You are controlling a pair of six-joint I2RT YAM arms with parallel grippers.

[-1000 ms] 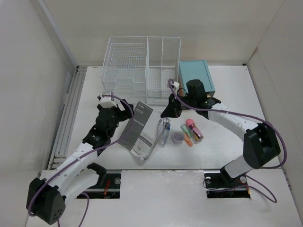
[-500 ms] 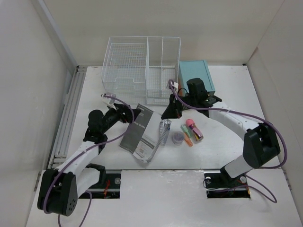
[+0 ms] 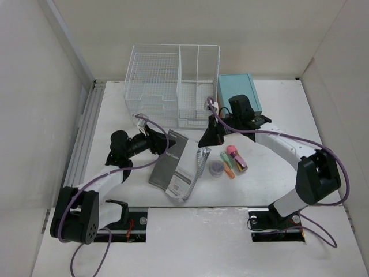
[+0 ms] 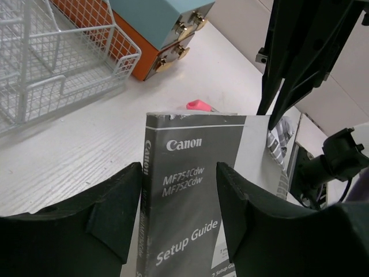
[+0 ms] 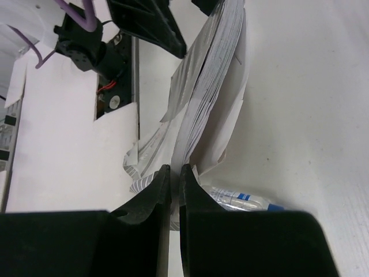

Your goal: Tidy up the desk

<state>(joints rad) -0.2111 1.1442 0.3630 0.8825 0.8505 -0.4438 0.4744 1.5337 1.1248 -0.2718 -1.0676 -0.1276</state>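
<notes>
While the right gripper point(image 5: 174, 170) pinches just the page edge of the setup guide point(image 5: 213, 75) — left gripper point(image 4: 179, 184) half open astride its cover — pages may slip or tear.

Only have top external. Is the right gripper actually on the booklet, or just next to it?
Observer: It is on it. The right wrist view shows the right gripper closed to a thin slit on the page edges of the booklet.
Operator: And the left?
Observer: The left wrist view shows the left gripper half open, with a finger on each side of the cover. The cover reads Canon MF754Cdw / MF752Cdw Setup Guide.
Operator: Anything under the raised pages?
Observer: Yes. The right wrist view shows what looks like a clear bottle with blue print, lying on the desk just below the page stack.
</notes>
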